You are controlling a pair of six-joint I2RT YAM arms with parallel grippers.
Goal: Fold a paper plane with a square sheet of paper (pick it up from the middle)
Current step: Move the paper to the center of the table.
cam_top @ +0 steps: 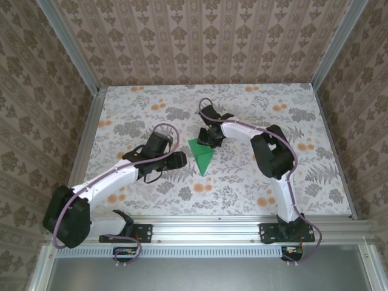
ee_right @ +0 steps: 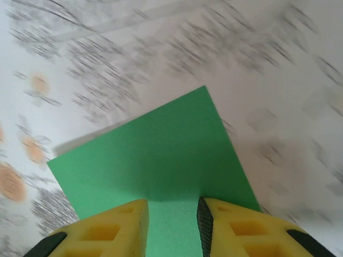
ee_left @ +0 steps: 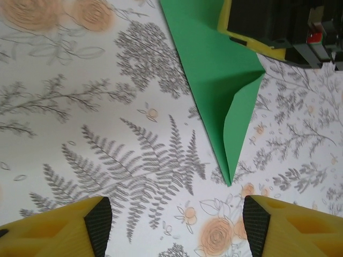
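Right, status: green paper (cam_top: pixel 201 156) sits about mid-table on the flowered table (cam_top: pixel 151 200), between the two arms; it's folded to a triangle, wide edge toward the far wall, tip toward the arm bases. From the left wrist camera one side flap shows a lighter shade, with a crease running down to the tip.

Left claw (cam_top: pixel 180 159) is just left of the paper in the top view, apart from it. On its own camera the jaws stand wide; the black pads (ee_left: pixel 99 222) are far apart and only bare table pattern lies between them. The paper tip lies ahead of the gap, not touching either finger.

Right claw (cam_top: pixel 211 138) is at the paper's far wide edge; the left wrist camera shows its yellow-and-black body sitting over that corner. On the right wrist camera the yellow fingers (ee_right: pixel 128 227) are close together, and a strip of green runs straight into the narrow gap between them. Can't tell whether the pads actually pinch the sheet or just straddle it. The paper's upper edge throws a shadow on the table there, so that edge looks raised; the table behind it is blurred.
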